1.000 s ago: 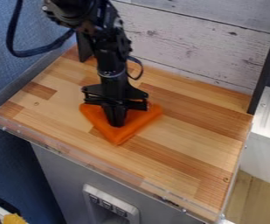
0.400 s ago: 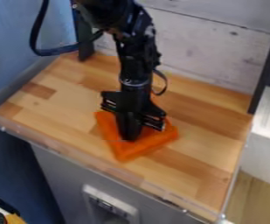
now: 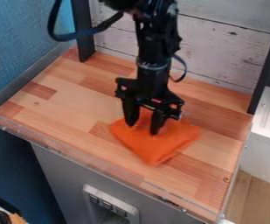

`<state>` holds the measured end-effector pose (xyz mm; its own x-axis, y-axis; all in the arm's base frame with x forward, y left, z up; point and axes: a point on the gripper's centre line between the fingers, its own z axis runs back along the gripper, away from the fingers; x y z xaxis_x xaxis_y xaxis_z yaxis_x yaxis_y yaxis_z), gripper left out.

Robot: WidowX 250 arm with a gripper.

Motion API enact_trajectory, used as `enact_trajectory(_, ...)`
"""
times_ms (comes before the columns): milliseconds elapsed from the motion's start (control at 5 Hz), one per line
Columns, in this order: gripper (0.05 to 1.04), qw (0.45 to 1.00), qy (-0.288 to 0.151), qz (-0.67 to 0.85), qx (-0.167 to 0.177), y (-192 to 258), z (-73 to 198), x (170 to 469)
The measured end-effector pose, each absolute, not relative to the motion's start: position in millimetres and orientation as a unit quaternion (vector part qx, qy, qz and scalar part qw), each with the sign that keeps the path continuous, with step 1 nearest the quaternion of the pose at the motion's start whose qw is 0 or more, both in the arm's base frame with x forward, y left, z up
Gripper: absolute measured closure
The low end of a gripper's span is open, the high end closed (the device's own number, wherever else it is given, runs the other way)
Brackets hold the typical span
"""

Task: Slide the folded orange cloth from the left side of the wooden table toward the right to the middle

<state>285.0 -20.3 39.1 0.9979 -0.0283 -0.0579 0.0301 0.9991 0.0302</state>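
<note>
Gripper point(image 3: 143, 128): we find the jaws apart, tips over the folded orange cloth point(image 3: 154, 151) | Cloth: mid-surface on the wooden worktop point(image 3: 61, 109), its bulk toward 5 o'clock from the jaws | Firm contact: we cannot tell.

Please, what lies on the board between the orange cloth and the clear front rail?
Between the cloth and the rail, there is only the bare wood of the board. The camera view shows this.
</note>
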Motion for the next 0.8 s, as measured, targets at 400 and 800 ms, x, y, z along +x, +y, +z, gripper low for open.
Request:
enact_trajectory(400,0.085,1.0,0.011,-0.019,0.003,-42.4,63.5,294.9)
enact_trajectory(800,0.084,1.0,-0.019,-0.019,-0.004,-61.9,80.7,310.0)
